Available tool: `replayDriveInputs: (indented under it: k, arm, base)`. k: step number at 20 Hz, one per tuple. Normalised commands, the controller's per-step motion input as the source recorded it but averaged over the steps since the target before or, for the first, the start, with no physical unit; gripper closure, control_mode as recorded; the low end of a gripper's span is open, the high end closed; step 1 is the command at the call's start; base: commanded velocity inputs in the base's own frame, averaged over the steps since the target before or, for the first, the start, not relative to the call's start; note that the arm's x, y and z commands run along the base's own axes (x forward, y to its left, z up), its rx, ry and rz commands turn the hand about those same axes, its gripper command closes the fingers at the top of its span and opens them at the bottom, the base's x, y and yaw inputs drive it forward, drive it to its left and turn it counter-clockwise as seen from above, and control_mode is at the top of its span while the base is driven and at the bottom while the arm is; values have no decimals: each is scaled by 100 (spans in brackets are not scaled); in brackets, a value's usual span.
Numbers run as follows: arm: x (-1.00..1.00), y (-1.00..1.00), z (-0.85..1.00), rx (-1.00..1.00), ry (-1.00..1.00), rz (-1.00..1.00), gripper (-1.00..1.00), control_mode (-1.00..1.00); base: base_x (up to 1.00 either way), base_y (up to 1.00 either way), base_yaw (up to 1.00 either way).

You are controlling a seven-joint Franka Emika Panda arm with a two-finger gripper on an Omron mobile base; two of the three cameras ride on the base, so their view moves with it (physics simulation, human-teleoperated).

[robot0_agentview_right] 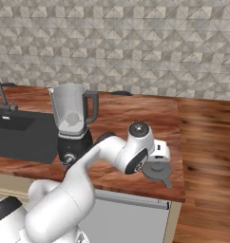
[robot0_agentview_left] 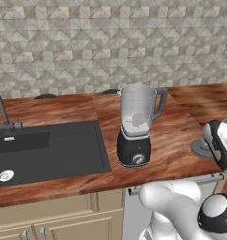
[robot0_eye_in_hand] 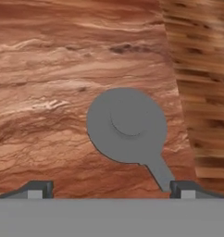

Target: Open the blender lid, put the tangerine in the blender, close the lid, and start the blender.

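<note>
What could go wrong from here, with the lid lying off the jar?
The round dark grey blender lid lies flat on the wooden counter near its front right corner; a clumsy regrasp could push it over the edge. The end effector hangs open above it, fingertips wide apart, so pinching a flat disc may slip. The tall clear-jar blender stands open; I can't see any fruit inside.

Even, diffuse rendered light — bright throughout, no visible source, no hard cast shadows on the wooden counter (robot0_agentview_left: 181,140). Sink basin (robot0_agentview_left: 49,150) reads flat dark, no glare. Blender (robot0_agentview_left: 136,124) jar shows soft grey translucency, faint pale patch inside. Base views sharp enough, slightly coarse at edges of objects. Hand view softer — wood grain smeared, blender lid (robot0_eye_in_hand: 127,125) edges mildly blurred, faint shading around its raised centre.
</note>
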Motion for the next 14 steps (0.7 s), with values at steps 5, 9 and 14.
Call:
replayDriveInputs:
  k: [5, 9, 14]
  arm:
    - [35, -19, -28, 0, 10, 0, -100, -100]
    - [32, -20, -29, 4, 17, 0, -100, -100]
    - [21, -12, -30, 11, 7, 0, -100, -100]
  base:
    - [0, 0, 0]
    - [0, 0, 0]
    - [0, 0, 0]
